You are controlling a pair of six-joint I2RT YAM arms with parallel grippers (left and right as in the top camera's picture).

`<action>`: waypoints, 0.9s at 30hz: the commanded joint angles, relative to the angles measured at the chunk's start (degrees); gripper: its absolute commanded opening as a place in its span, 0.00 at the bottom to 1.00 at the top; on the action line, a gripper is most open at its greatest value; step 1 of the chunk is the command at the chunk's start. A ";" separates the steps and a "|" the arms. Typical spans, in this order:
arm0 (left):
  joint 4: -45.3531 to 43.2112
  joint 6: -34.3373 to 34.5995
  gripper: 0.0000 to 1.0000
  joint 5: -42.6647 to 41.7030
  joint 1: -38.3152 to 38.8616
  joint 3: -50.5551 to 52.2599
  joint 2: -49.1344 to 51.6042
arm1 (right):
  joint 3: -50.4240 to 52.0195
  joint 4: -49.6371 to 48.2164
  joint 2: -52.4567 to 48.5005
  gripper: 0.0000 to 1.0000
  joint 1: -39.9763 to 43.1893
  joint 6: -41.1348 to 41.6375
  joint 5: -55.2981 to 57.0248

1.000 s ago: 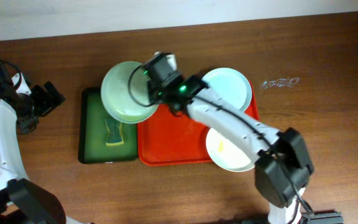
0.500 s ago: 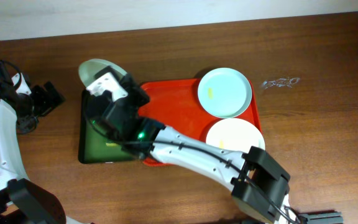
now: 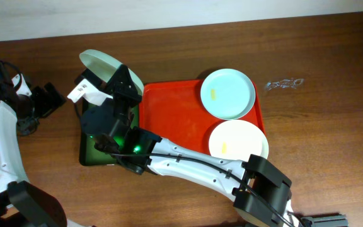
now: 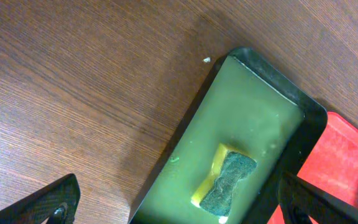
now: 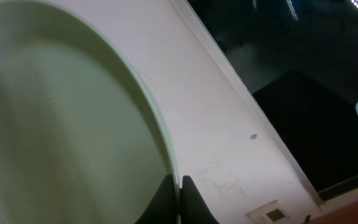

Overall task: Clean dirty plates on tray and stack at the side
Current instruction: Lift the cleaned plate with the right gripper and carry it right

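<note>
My right gripper [image 3: 113,81] is shut on the rim of a pale-mint plate [image 3: 98,63] and holds it tilted on edge above the far end of the green tray. In the right wrist view the fingers [image 5: 179,190] pinch the plate's rim [image 5: 61,124]. Two more plates lie on the right side of the red tray [image 3: 175,126]: a pale-mint one [image 3: 227,93] at the back and a white one [image 3: 238,145] at the front, each with a yellow smear. My left gripper [image 3: 46,99] is open and empty at the table's left; its fingers [image 4: 179,210] frame the green tray.
A dark green tray [image 4: 241,137] sits left of the red tray [image 4: 347,162] and holds a yellow-and-green sponge [image 4: 227,184]. My right arm covers most of it in the overhead view [image 3: 88,150]. A small clear scrap [image 3: 284,83] lies at the back right.
My right gripper has carried the plate left from the red tray's edge to over the green tray and tipped it up on edge. The left arm has not moved.
</note>
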State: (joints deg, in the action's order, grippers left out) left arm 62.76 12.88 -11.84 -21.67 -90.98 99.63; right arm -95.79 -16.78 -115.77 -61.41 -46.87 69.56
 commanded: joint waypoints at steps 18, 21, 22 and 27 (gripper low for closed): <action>-0.09 -0.07 0.99 -0.42 -0.13 -0.72 -0.98 | -0.92 46.49 1.64 0.04 9.62 74.99 -36.00; -0.09 -0.07 0.99 -0.42 -0.13 -0.72 -0.98 | -0.92 48.39 3.69 0.04 17.33 75.97 -53.46; -0.09 -0.09 0.99 -0.42 -0.13 -0.74 -0.98 | -0.92 49.70 4.81 0.04 20.00 76.56 -57.99; -0.09 -0.09 0.99 -0.42 -0.13 -0.74 -0.98 | -0.92 59.25 9.03 0.04 38.18 76.52 -82.90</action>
State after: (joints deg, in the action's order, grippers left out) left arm 62.76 12.88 -11.84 -21.67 -90.98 99.63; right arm -96.42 38.52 -111.48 -32.12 27.64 5.13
